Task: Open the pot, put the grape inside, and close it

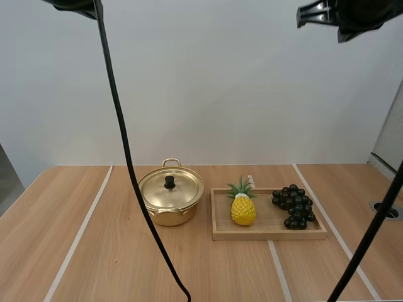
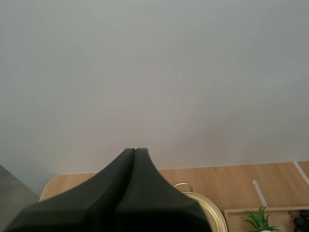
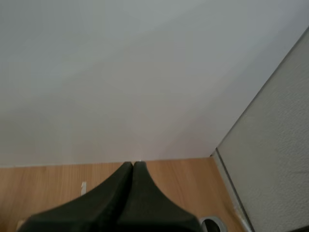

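A gold pot [image 1: 170,201] stands on the wooden table with its lid [image 1: 171,187] on, a black knob in the lid's middle. To its right a bunch of dark grapes [image 1: 293,205] lies at the right end of a wooden tray [image 1: 268,233]. High above the table my left gripper [image 2: 134,151] is shut on nothing, its fingers lying together as one wedge, with the pot's rim [image 2: 212,210] showing just past it. My right gripper [image 3: 133,164] is likewise shut with nothing in it, raised over the table's far right side.
A yellow toy pineapple [image 1: 242,206] stands on the tray beside the grapes. White tape lines [image 1: 80,233] run across the table. A round metal grommet [image 1: 385,210] sits near the right edge, where a grey panel [image 3: 275,159] borders the table.
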`<move>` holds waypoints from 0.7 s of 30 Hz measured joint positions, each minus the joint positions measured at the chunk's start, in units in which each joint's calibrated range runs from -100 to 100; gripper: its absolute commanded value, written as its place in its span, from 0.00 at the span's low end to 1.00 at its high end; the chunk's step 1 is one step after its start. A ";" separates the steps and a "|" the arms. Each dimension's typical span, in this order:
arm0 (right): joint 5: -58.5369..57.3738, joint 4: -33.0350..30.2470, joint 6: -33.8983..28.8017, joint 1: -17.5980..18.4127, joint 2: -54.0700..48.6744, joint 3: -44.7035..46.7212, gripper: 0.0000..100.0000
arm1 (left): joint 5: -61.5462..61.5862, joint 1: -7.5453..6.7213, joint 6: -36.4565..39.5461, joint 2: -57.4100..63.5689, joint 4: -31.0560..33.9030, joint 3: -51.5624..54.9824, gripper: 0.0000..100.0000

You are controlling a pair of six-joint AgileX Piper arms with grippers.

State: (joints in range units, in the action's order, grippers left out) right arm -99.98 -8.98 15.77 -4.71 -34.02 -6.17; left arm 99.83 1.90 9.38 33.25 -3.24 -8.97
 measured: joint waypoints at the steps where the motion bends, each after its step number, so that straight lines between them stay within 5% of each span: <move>1: -0.02 -0.11 0.00 0.00 0.14 2.28 0.00 | 0.00 0.00 0.00 -1.05 0.00 0.00 0.00; 9: -0.02 2.06 0.00 0.00 0.29 15.97 0.00 | 0.17 0.00 -5.67 -6.84 -2.68 0.00 0.00; 21: -0.02 3.67 0.00 0.00 0.29 18.27 0.00 | 0.17 0.00 -7.82 -11.15 -5.47 8.35 0.00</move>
State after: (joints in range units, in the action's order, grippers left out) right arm -100.00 -5.30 15.77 -4.71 -33.73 12.10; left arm 100.00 1.90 1.55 22.10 -8.71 -0.62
